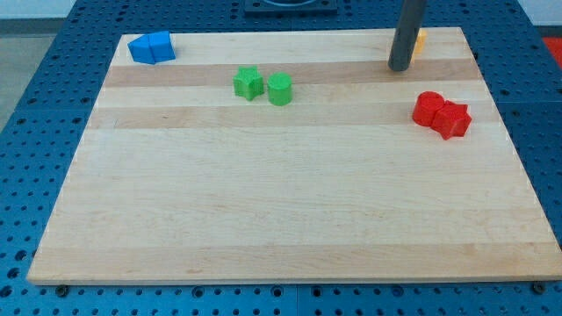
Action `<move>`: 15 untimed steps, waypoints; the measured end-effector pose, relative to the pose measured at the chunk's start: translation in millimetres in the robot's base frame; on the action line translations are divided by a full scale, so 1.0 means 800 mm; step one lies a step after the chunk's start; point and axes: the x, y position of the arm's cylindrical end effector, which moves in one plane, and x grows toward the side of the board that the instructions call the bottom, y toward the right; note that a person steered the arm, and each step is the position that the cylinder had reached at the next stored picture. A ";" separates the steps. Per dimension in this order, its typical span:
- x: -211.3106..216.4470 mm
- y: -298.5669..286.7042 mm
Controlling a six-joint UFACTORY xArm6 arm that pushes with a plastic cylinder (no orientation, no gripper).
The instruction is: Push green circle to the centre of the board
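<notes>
The green circle (280, 89) sits on the wooden board (290, 219) toward the view's top, left of the middle. A green star (248, 83) stands right beside it on its left, close or touching. My tip (400, 67) is the lower end of the dark rod, near the view's top right. It is well to the right of the green circle and apart from it. A yellow block (420, 40) is mostly hidden behind the rod.
Two blue blocks (151, 47) lie together at the board's top left corner. Two red blocks (442, 114) lie together at the right side, below and right of my tip. Blue perforated table (35, 105) surrounds the board.
</notes>
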 end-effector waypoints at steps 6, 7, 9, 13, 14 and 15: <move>0.058 -0.053; 0.059 -0.066; 0.059 -0.074; 0.059 -0.130; 0.059 -0.143; 0.059 -0.156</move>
